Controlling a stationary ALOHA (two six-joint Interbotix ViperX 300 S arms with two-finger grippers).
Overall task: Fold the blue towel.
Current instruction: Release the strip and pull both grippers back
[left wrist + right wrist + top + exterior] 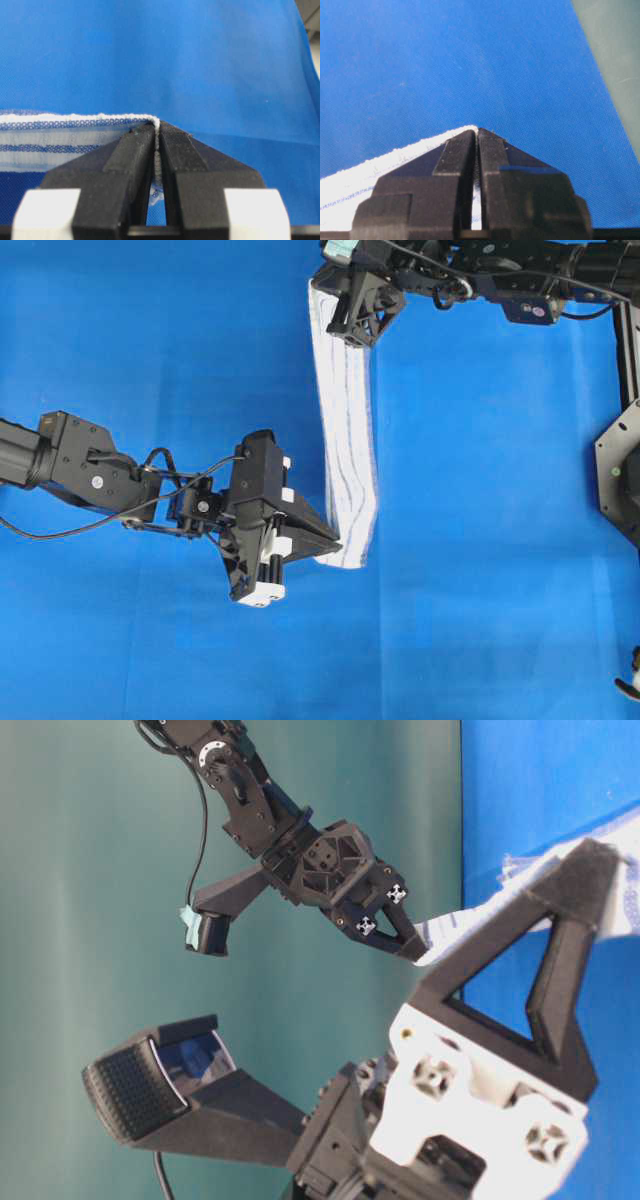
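Observation:
The blue towel (345, 430), white with thin blue stripes, hangs stretched between both grippers above the solid-blue table cover and shows as a narrow strip from above. My left gripper (333, 538) is shut on its near corner. In the left wrist view the towel's edge (60, 135) runs left from the closed jaws of the left gripper (157, 125). My right gripper (358, 335) is shut on the far corner. In the right wrist view the white edge (370, 175) runs left from the right gripper (477, 131). The table-level view shows the right gripper (418, 952) pinching the towel (455, 928).
The blue table cover (500, 490) fills the workspace. The right arm's links (520, 280) cross the top edge and a black mount (620, 470) stands at the right edge. The left arm (90, 470) reaches in from the left.

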